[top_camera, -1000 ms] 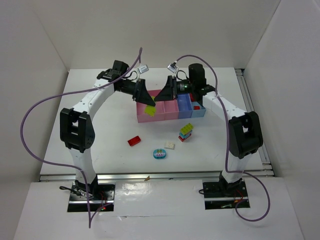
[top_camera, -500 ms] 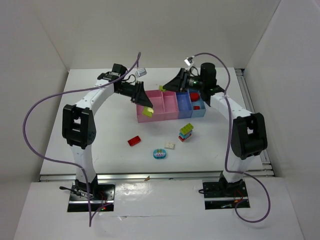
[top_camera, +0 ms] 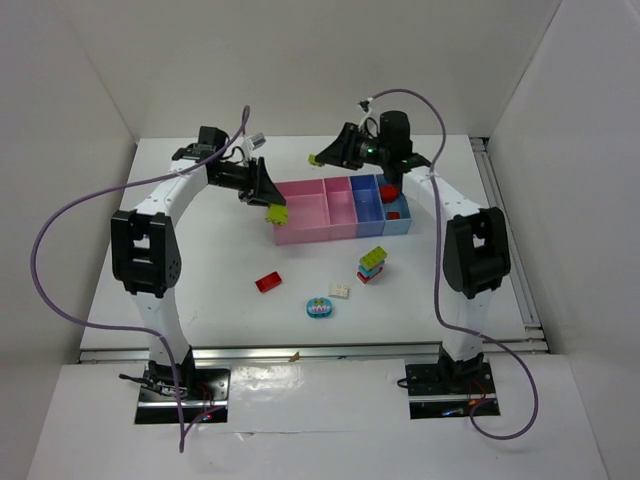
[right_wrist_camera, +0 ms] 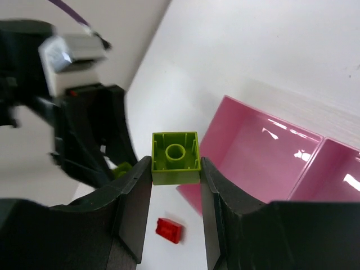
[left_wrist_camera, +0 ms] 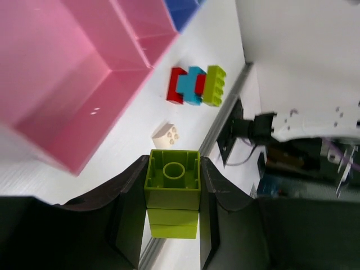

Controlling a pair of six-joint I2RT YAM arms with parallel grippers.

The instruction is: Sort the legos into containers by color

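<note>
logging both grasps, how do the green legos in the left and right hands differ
The left green lego, in the left hand, looks taller, with a seam like two stacked pieces; the right green lego, in the right hand, is one short block. The left one hangs off the left end of the wide pink bin; the right one is held past its far wall. Both are yellow-green, square and clamped between fingers.

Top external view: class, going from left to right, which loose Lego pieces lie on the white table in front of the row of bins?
Small red plastic brick → teal-blue rounded piece with pink markings → small cream-white brick → stack of yellow-green, teal-blue and red bricks.
</note>
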